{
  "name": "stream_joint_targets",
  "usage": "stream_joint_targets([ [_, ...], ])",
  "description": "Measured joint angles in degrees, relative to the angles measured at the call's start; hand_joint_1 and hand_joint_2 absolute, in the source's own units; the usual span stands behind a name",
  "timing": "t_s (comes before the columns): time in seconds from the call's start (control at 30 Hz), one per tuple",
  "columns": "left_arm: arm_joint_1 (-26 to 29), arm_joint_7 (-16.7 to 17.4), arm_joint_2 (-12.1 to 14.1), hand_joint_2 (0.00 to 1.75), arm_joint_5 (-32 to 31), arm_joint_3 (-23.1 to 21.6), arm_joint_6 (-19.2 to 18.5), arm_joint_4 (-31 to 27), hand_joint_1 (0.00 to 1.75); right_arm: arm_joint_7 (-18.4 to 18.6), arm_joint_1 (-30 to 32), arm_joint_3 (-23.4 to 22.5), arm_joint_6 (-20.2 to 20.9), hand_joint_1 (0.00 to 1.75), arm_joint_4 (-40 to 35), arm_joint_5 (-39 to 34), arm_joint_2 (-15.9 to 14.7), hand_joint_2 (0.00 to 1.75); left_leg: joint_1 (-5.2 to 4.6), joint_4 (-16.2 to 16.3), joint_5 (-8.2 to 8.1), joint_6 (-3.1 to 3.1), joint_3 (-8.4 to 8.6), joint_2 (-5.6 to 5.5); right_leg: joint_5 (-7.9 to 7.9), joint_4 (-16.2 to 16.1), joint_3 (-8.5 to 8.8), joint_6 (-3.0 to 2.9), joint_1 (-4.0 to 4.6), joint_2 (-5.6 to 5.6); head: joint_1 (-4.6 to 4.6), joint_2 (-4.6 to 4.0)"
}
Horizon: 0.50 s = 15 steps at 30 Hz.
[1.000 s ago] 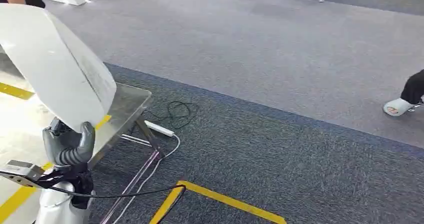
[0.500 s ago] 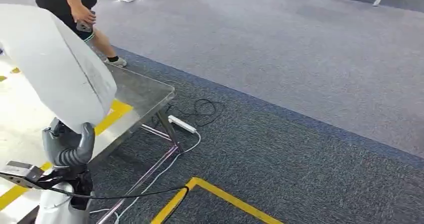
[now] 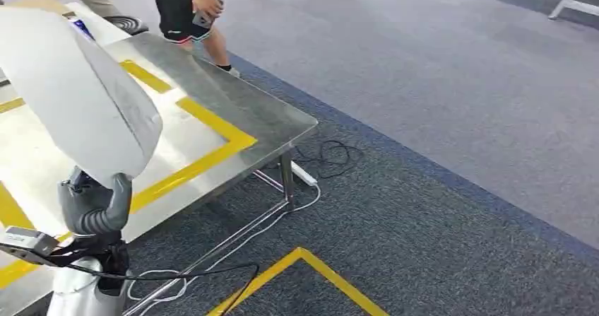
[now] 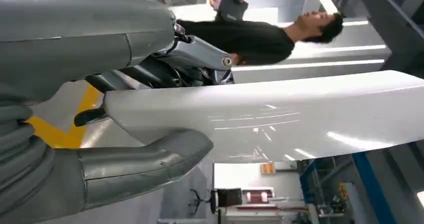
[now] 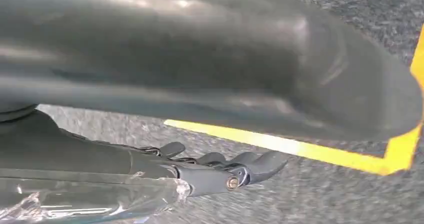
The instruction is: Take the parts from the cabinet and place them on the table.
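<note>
A large white curved panel part [image 3: 78, 90] stands upright at the left of the head view, above the near end of the steel table [image 3: 240, 104]. My left hand [image 3: 95, 206] grips its lower edge from below. In the left wrist view the grey thumb [image 4: 145, 164] presses one face of the white part [image 4: 280, 114] and the dark fingers sit behind it. My right hand [image 5: 210, 169] hangs over the grey carpet with its fingers stretched out and nothing in them.
Yellow tape [image 3: 205, 157] marks a rectangle on the table top. A person in black shorts [image 3: 187, 5] stands at the table's far side, and a shoe [image 3: 127, 25] shows beside them. A power strip [image 3: 305, 174] and cables lie by the table leg. Yellow floor tape [image 3: 311, 266] crosses the carpet.
The whole view has swung left, so the table now takes up much more of the picture and the person is further into view. My left hand still holds the white part the same way.
</note>
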Motion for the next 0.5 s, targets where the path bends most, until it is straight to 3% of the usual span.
stream_joint_targets([
  [0.03,0.04,0.07,0.00,1.75,0.00,0.02,-0.04,0.00,1.75,0.00,0.09,0.00,0.00,0.00,0.00,0.00,0.00,0.00,-0.01,0.01,0.03,0.04,-0.07,-0.75,-1.64,4.54,-2.32,0.08,0.00,0.40,0.09,0.00],
  [0.07,0.10,0.13,0.00,1.75,-0.02,0.07,-0.04,0.00,1.75,0.00,0.13,-0.02,-0.02,0.00,0.00,0.02,0.00,0.00,-0.01,0.02,0.06,0.04,-0.08,-1.57,-1.93,6.82,-3.66,0.04,0.01,0.60,0.04,0.00],
  [0.1,0.12,0.17,0.00,1.75,0.00,0.13,-0.04,0.00,1.75,-0.02,0.17,-0.02,-0.02,0.00,0.00,0.09,0.00,0.00,0.00,0.04,0.11,-0.02,-0.05,-2.42,-0.71,6.05,-3.48,-0.03,0.00,0.64,0.09,0.00],
  [0.17,0.12,0.17,0.02,1.75,-0.02,0.18,-0.04,0.00,1.75,-0.09,0.13,-0.02,-0.04,0.00,0.00,0.22,0.00,0.00,0.18,0.08,0.22,-0.27,0.05,-4.20,4.28,-2.26,0.21,-0.16,-0.20,1.28,0.04,0.00],
  [0.2,0.12,0.17,0.02,1.75,-0.02,0.18,-0.04,0.00,1.75,-0.11,0.11,-0.02,-0.07,0.00,0.00,0.24,0.00,0.00,0.30,0.13,0.25,-0.53,0.07,-4.93,6.59,-7.38,2.67,-0.10,-0.44,2.75,0.09,0.00],
  [0.23,0.09,0.17,0.02,1.75,-0.02,0.20,-0.04,0.00,1.75,-0.11,0.12,-0.02,-0.07,0.00,0.02,0.24,0.07,0.00,0.18,0.23,0.29,-0.94,-0.12,-5.54,6.68,-10.64,4.01,0.01,-0.92,6.16,0.20,0.00],
  [0.27,0.04,0.15,0.02,1.75,-0.02,0.20,-0.04,0.00,1.75,-0.15,0.06,-0.02,-0.09,0.00,0.04,0.24,0.13,0.00,0.04,0.65,0.30,-1.23,-0.58,-6.39,6.48,-11.42,4.57,-0.29,-1.07,6.18,0.11,0.00],
  [0.37,0.69,0.15,0.15,1.75,0.04,0.42,-0.04,0.00,1.75,-0.06,-0.08,-0.02,-0.39,0.00,0.04,0.24,0.20,0.00,0.56,-0.11,1.19,-2.47,-1.04,-8.03,6.87,-11.22,4.41,-1.41,-0.52,4.40,0.13,0.00],
  [0.4,0.98,0.04,0.24,1.75,0.22,0.59,-0.04,0.00,1.75,0.00,-0.09,-0.02,-0.52,0.00,0.02,0.24,0.35,0.00,0.60,0.10,0.95,-2.55,-1.19,-7.23,7.18,-11.67,4.46,-1.93,-0.80,3.55,0.18,0.00],
  [0.43,1.02,-0.24,0.24,1.75,0.44,0.64,-0.06,0.00,1.75,0.09,-0.10,-0.02,-0.63,0.00,0.02,0.22,0.37,0.00,0.17,1.51,-0.35,-2.74,-1.82,-3.52,7.30,-11.85,4.54,-2.33,-0.65,3.02,-0.37,0.00],
  [0.47,0.83,-0.35,0.24,1.75,0.50,0.66,-0.07,0.00,1.75,0.22,0.01,-0.02,-0.63,0.00,0.02,0.22,0.42,0.00,0.17,5.30,-2.89,-2.95,-3.71,-1.42,7.33,-11.90,4.47,-2.69,-0.44,2.14,-0.68,0.00],
  [0.5,0.75,-0.37,0.24,1.75,0.50,0.66,-0.11,0.00,1.75,0.35,0.09,-0.02,-0.61,0.00,0.04,0.22,0.42,0.00,0.19,10.23,-5.38,-3.04,-6.06,-0.74,7.30,-11.89,4.34,-2.79,-0.31,1.25,-0.66,0.00],
])
